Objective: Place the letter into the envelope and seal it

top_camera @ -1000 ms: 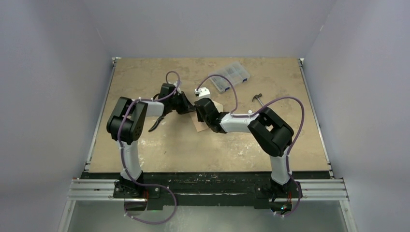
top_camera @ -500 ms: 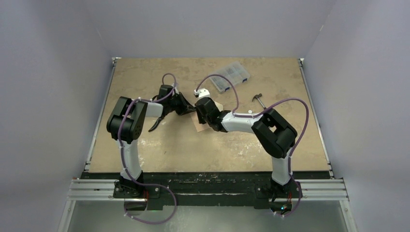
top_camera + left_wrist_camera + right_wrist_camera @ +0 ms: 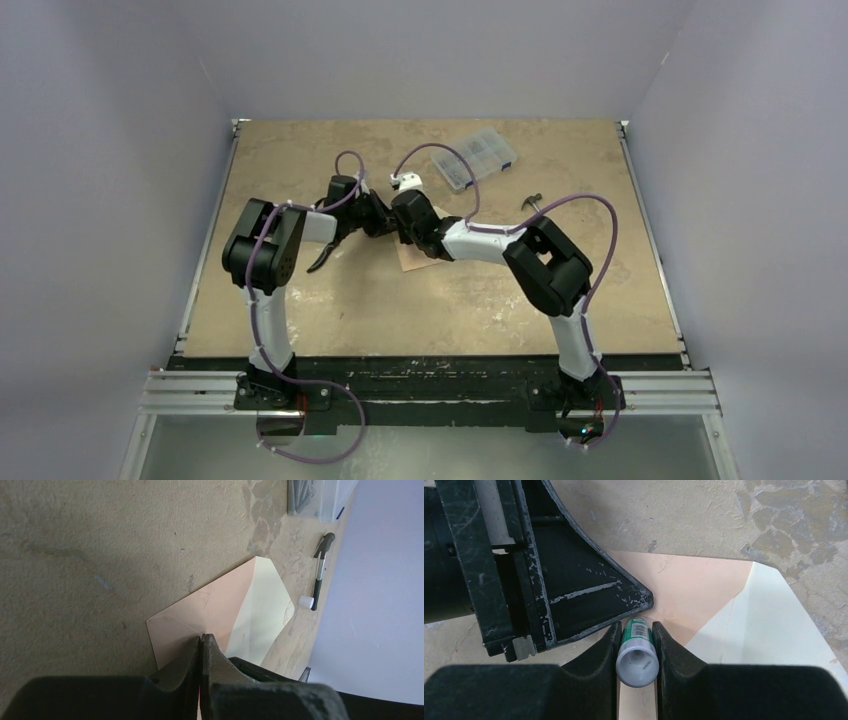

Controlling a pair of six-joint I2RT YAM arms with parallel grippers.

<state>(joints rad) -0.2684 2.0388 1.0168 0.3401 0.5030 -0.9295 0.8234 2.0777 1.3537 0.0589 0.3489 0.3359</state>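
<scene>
On the mottled tan table [image 3: 100, 555], the left gripper [image 3: 201, 642] has its two scuffed black jaws pressed together, tips resting on the one small salmon-tan paper envelope [image 3: 200, 610]. The envelope lies flat near the table's middle, between the two grippers. Its single pointed flap [image 3: 262, 605] is folded open, showing the smooth pale cream inner face. Just right of the left gripper, the right gripper [image 3: 636, 628] clamps one cylindrical glue stick with a green barcoded label [image 3: 636, 655] above the envelope's salmon body. Further right lie one small white cap [image 3: 306, 601] and one slim hammer-like tool with a metal shaft [image 3: 320, 565]. Beyond these sits one clear plastic compartment box [image 3: 475, 158].
</scene>
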